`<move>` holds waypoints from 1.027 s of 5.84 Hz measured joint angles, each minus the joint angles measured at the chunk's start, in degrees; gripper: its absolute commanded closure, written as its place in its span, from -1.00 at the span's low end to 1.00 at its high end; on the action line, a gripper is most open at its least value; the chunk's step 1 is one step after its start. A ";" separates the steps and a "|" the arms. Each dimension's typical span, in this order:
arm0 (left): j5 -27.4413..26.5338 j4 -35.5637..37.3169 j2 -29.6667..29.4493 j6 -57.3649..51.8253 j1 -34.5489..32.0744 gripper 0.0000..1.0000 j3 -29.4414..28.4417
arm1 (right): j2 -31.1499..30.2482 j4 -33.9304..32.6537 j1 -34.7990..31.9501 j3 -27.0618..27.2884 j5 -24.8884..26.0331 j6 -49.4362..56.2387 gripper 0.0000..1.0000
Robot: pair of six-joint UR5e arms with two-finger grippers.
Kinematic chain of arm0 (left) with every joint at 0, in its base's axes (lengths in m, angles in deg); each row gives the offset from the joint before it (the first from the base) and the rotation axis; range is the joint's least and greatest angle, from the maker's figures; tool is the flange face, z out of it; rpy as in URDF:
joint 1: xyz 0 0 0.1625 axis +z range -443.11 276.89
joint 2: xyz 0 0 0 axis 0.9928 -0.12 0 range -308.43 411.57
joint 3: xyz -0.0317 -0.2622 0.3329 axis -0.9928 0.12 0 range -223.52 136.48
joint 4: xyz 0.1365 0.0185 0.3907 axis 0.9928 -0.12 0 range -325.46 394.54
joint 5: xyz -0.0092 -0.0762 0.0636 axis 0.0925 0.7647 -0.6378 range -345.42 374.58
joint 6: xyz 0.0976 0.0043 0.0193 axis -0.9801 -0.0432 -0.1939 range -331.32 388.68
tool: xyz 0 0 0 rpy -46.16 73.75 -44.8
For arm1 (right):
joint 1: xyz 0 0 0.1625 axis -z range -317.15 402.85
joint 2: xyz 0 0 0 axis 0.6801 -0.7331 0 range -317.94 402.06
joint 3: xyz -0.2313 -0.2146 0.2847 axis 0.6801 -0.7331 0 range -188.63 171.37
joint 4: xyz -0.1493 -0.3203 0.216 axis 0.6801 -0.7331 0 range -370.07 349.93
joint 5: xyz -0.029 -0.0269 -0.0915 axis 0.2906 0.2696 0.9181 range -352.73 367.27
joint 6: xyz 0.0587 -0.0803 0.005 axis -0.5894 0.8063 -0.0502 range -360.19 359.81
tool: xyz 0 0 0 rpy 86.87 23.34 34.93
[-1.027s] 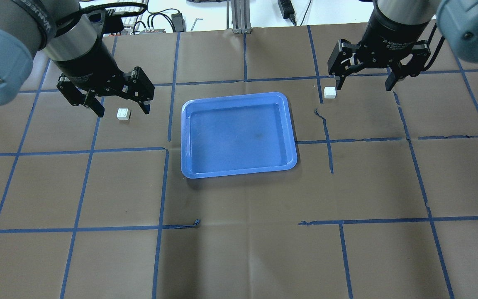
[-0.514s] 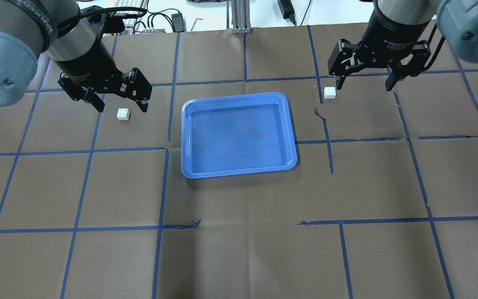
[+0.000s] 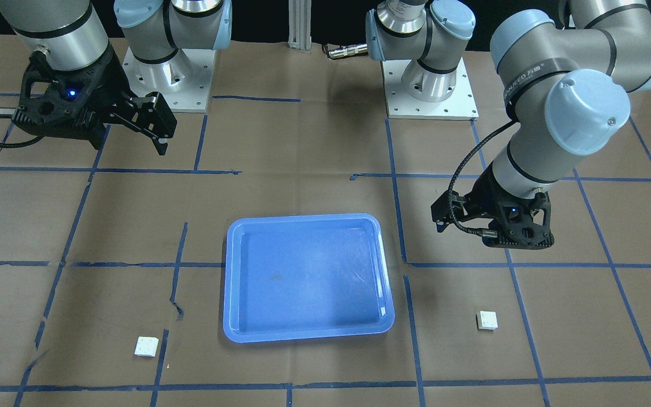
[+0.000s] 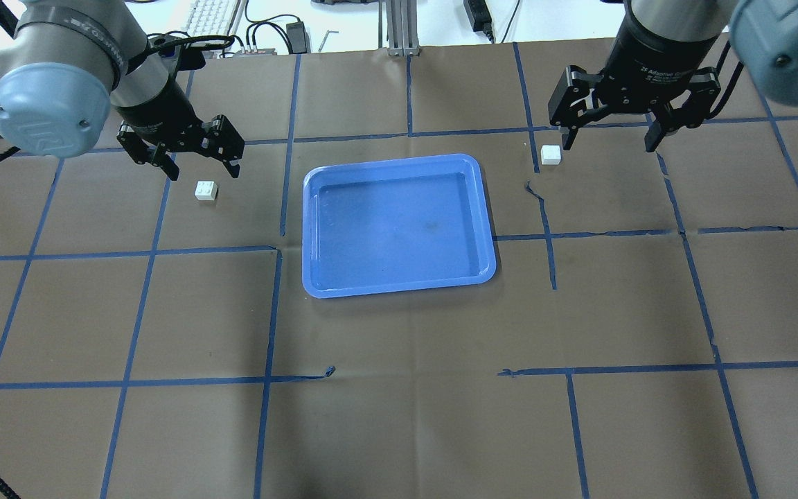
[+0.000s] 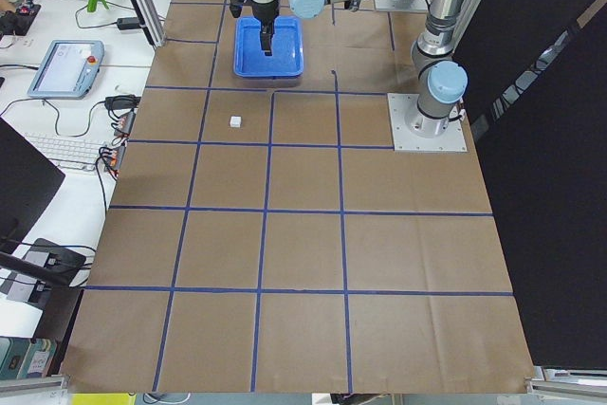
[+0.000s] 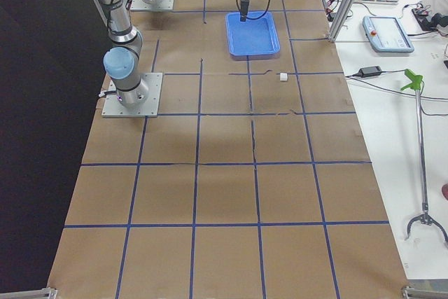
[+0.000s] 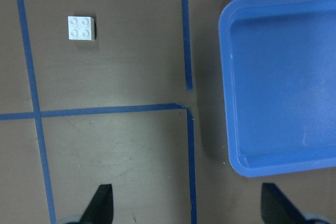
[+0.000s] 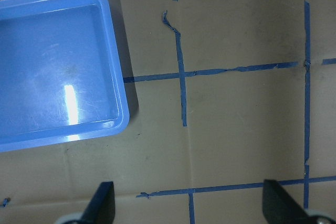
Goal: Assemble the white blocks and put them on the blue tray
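Nearest the robot lies the tray [image 4: 309, 235], bare, in the middle of the table [image 4: 399, 416]. Neither block is on it and the two are not joined, so I judge the job to be at its first step, the reach for the blocks. Beyond the tray's far-left corner, clear of its rim, the left block [image 4: 206, 190] sits studs up. The left gripper [image 4: 203, 173] hovers over it with jaws spread wide and empty. In its wrist view the block lies off to one side, past one finger's line, not centred. Farther off, by the tray's far-right corner, the right block [image 4: 550, 154] rests beside a tape line. The right gripper [image 4: 608, 143], likewise wide open and empty, hangs above, and from overhead the block shows just left of its left finger, outside the gap. Next, each gripper likely must centre over its block, descend to straddle it, and close.
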 measured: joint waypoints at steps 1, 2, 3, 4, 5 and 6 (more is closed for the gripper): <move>-0.09 3.90 -3.08 -2.17 2.17 -0.99 0.19 | 0.03 0.00 -0.02 0.03 0.03 0.37 -1.00; -0.12 7.41 -6.33 -4.19 4.10 -0.99 0.24 | 0.04 -0.03 -0.06 0.05 -0.14 2.94 -1.00; -0.15 11.35 -9.98 -5.45 4.95 -0.99 0.16 | 0.04 -0.10 -0.03 0.09 -0.29 8.45 -1.00; -0.19 15.16 -13.29 -6.20 5.19 -0.99 -0.11 | 0.05 -0.15 0.13 0.15 -0.34 15.18 -1.00; -0.84 18.23 -15.70 -8.08 5.25 -0.99 -0.43 | 0.09 -0.19 0.31 0.24 -0.34 21.76 -1.00; -2.60 20.93 -17.43 -10.48 5.27 -0.99 -0.21 | 0.12 -0.24 0.43 0.32 -0.12 29.47 -1.00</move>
